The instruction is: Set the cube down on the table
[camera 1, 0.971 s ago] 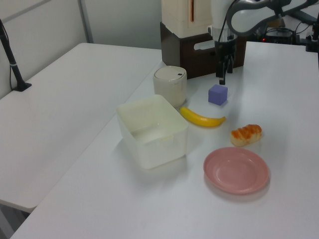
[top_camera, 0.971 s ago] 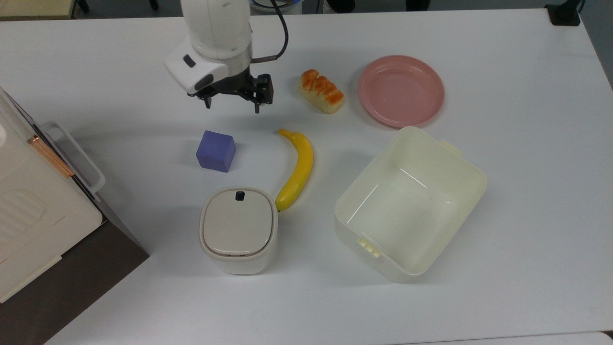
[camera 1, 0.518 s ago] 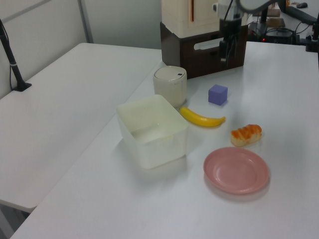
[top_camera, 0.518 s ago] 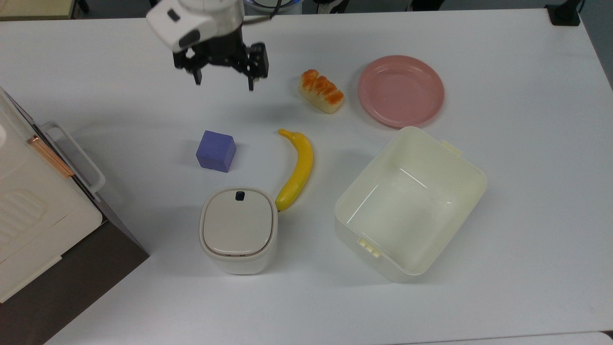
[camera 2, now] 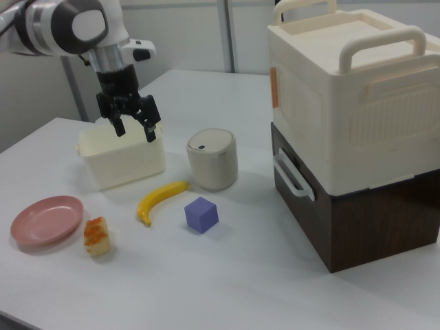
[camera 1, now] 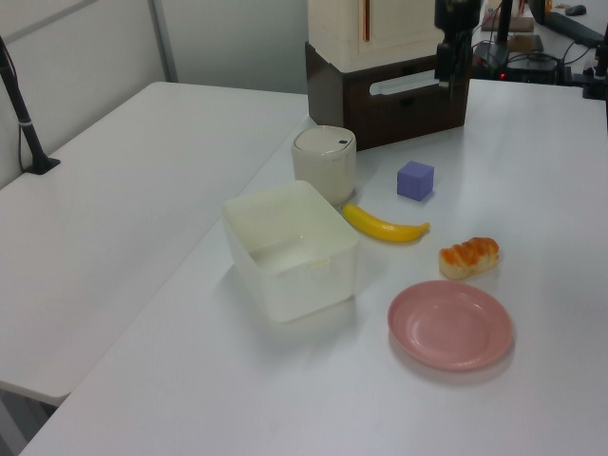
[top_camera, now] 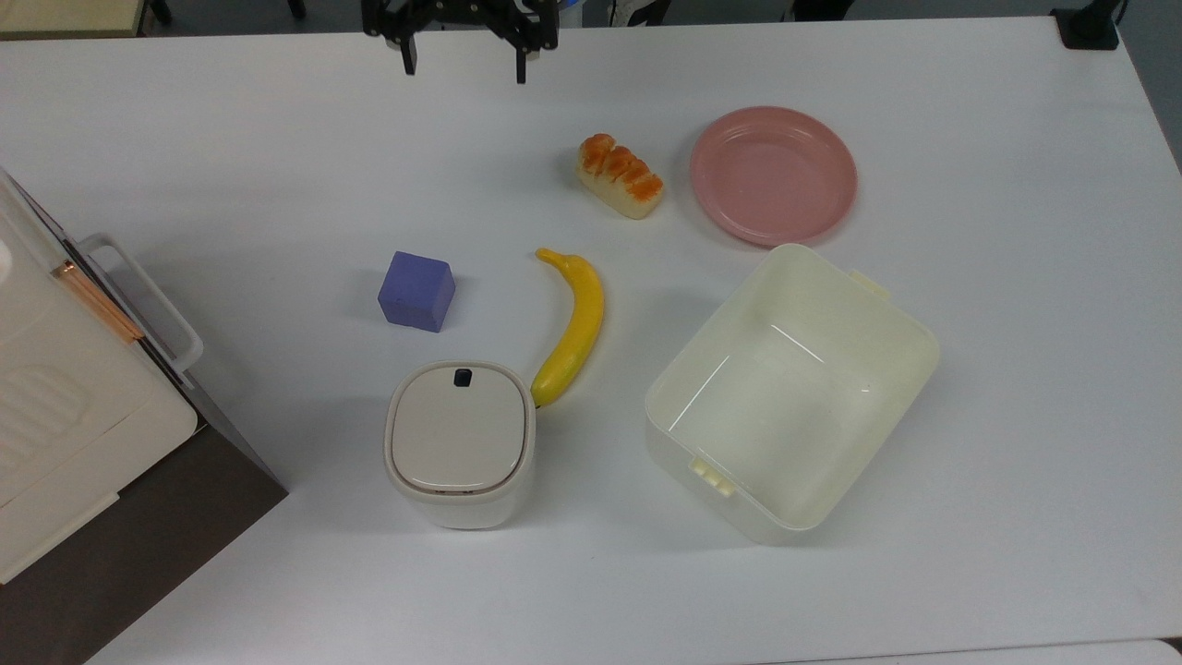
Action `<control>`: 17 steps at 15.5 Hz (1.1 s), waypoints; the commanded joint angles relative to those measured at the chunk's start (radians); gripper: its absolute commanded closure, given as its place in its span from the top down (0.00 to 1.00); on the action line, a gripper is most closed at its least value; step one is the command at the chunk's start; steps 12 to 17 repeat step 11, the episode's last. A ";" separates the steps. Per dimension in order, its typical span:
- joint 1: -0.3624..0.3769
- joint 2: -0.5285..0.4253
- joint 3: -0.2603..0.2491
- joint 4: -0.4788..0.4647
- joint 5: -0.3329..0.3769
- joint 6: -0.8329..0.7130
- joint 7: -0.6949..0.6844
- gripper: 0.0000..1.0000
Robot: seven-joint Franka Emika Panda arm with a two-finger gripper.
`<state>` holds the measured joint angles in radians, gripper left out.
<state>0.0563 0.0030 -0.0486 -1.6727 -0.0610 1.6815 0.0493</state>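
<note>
Sitting flat on the table (top_camera: 970,554), well in from its edges and just beside the lidded canister (top_camera: 459,443) and banana (top_camera: 572,325), the cube (top_camera: 416,291) is looking light, stiff and matte; opposite flat faces are offering the grip. The gripper (top_camera: 464,57) is hanging empty above, fingers spread.
</note>
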 commanded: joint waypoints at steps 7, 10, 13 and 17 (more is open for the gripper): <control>-0.001 -0.029 -0.010 0.011 0.020 -0.031 0.015 1.00; -0.001 -0.029 -0.010 0.013 0.023 -0.029 0.015 1.00; -0.001 -0.029 -0.010 0.014 0.023 -0.031 0.015 1.00; -0.001 -0.029 -0.010 0.014 0.023 -0.031 0.015 1.00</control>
